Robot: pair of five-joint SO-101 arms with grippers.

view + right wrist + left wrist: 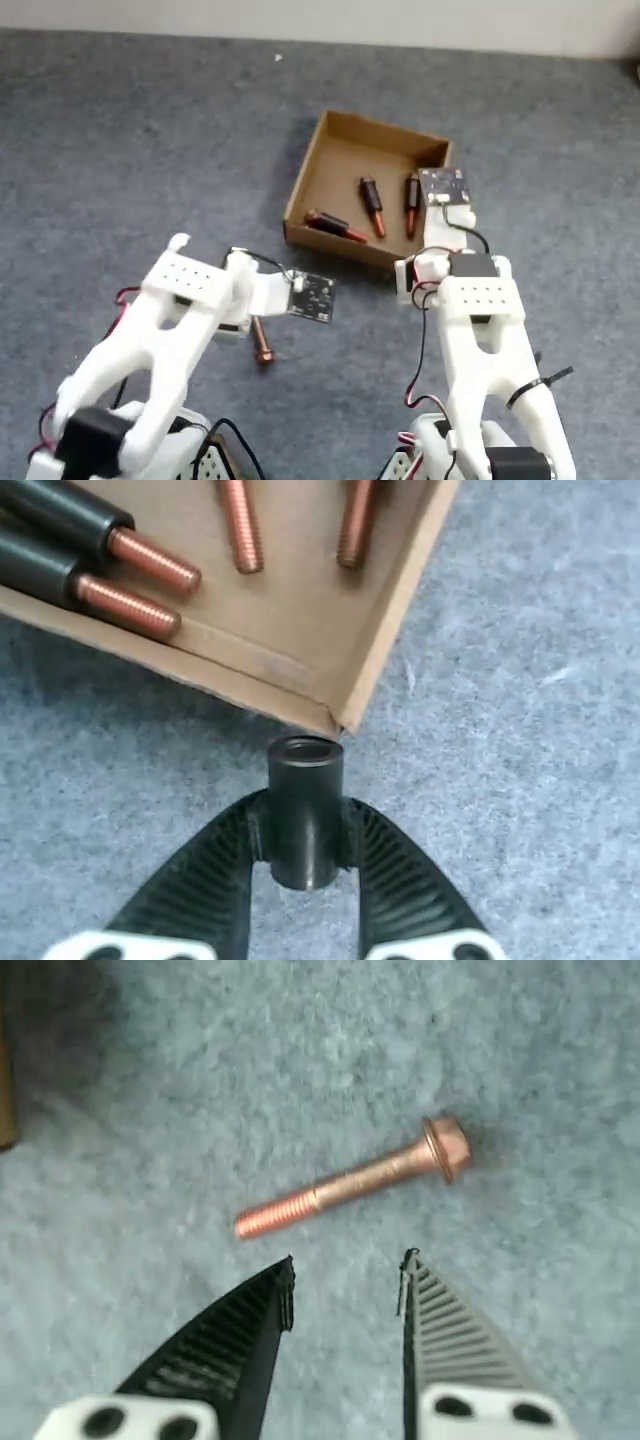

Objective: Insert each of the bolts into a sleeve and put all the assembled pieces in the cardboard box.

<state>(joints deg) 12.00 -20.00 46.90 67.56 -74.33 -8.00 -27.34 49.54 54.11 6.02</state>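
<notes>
Loose copper bolt (350, 1182) lying flat on the grey carpet (120, 150), a little in front of the cardboard box (305, 190). The left gripper (347, 1265) hangs just beside the bolt with its jaws spread, clear of it. Black sleeve (303, 805) pinched in the right gripper (303, 830), just outside a corner of the box. Several assembled pieces (372, 207) lie inside the box
</notes>
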